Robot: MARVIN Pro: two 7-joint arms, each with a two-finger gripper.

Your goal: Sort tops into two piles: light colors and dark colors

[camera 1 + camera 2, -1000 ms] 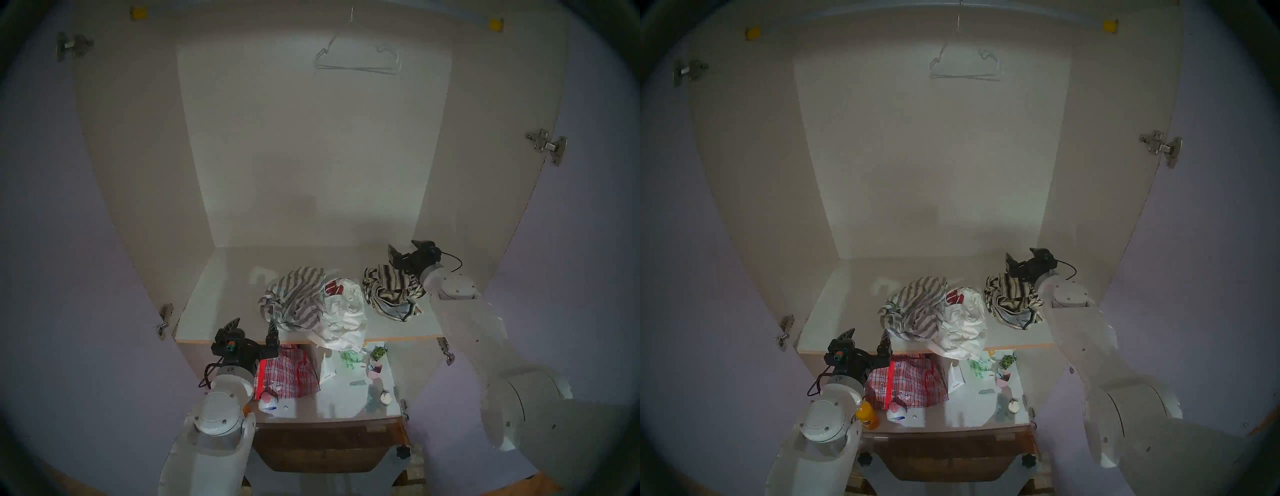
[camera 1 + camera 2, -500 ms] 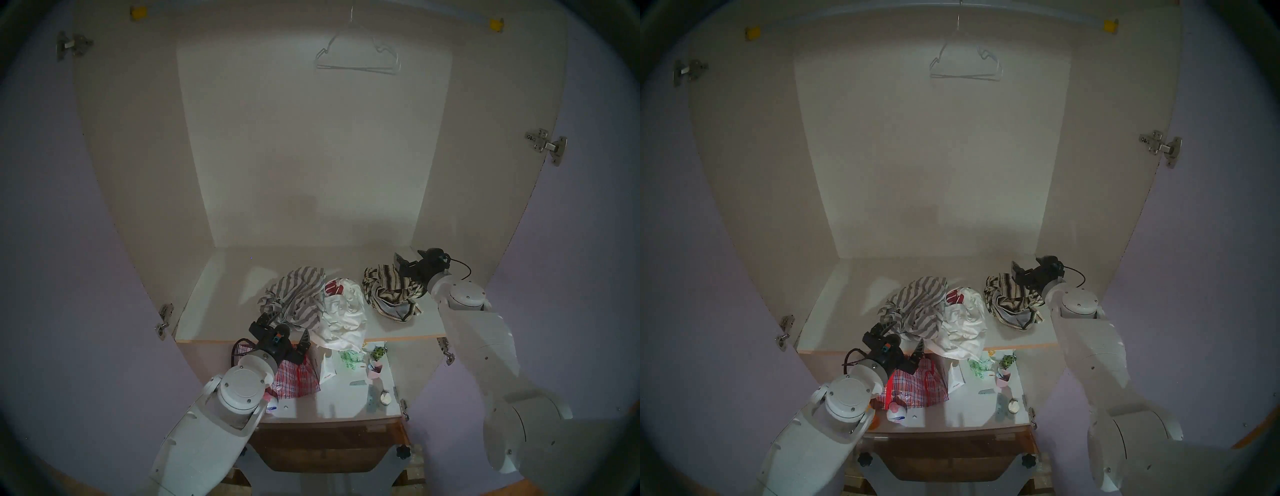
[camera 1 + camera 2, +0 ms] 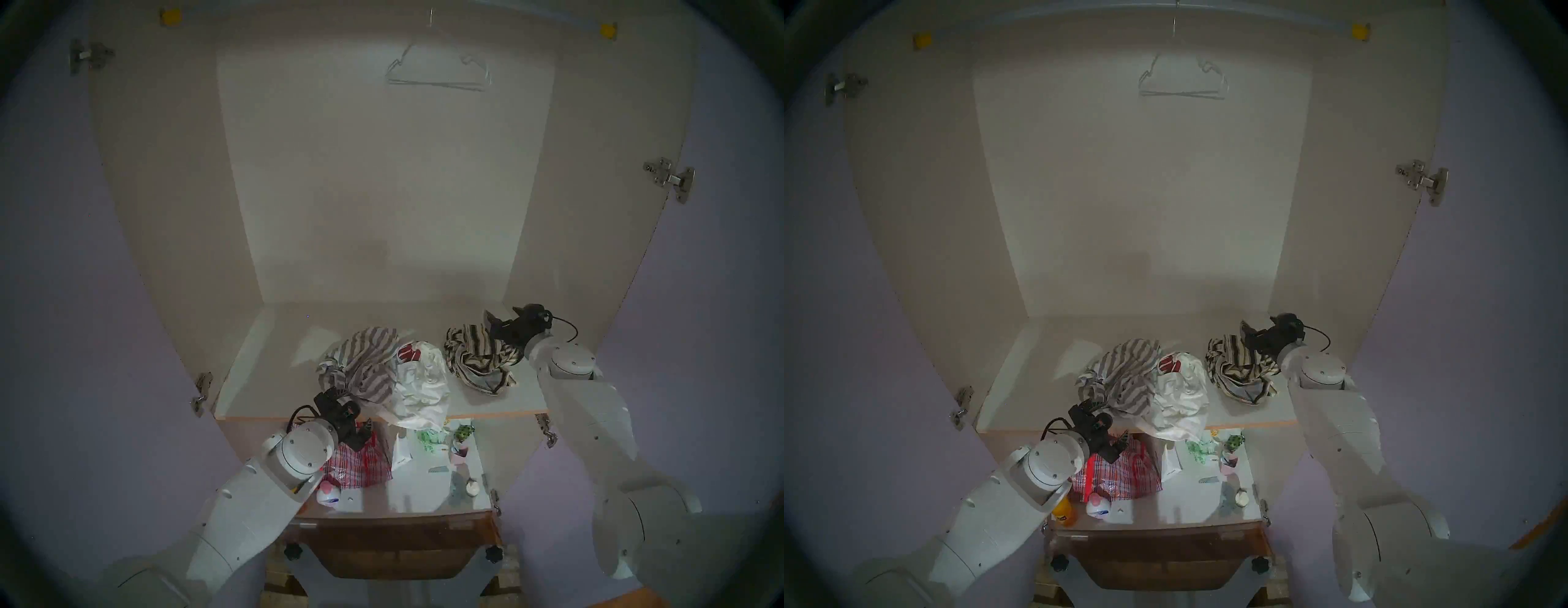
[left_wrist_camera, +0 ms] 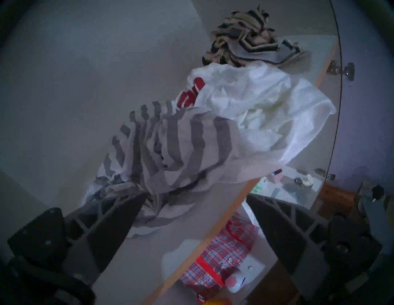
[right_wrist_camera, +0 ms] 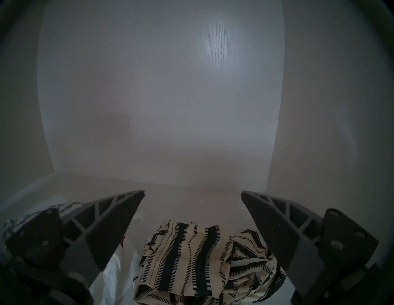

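The left gripper [image 4: 195, 198], two black ribbed fingers spread wide and holding nothing, sits at the front lip of the white wardrobe shelf [image 3: 263, 361]. One finger lies over the shelf at the near hem of the crumpled grey-and-white wide-striped top [image 3: 365, 365]; whether it touches the cloth cannot be told. The other finger hangs past the shelf's orange front edge, above the red plaid woven bag [image 3: 360, 463] on the lower white surface [image 3: 420, 488].

The thin, smooth white top with a red print [image 3: 420, 378] presses against the striped top's right side, partly under it, and a fold droops over the shelf's front edge. Just to the right of the white top, nearly touching it, the cream knit top with black stripes [image 3: 479, 356] is bunched in its own heap. The right gripper [image 5: 193, 196] hovers just above and behind that heap, its jaws likewise wide and empty, pointing at the pale back wall.

The shelf's left third is bare, flat and smooth, and there is open board behind the tops up to the back wall. The right side panel stands close by the right gripper. A thin wire hanger [image 3: 437, 72] hangs high above. Small clutter crowds the lower surface beside the bag.
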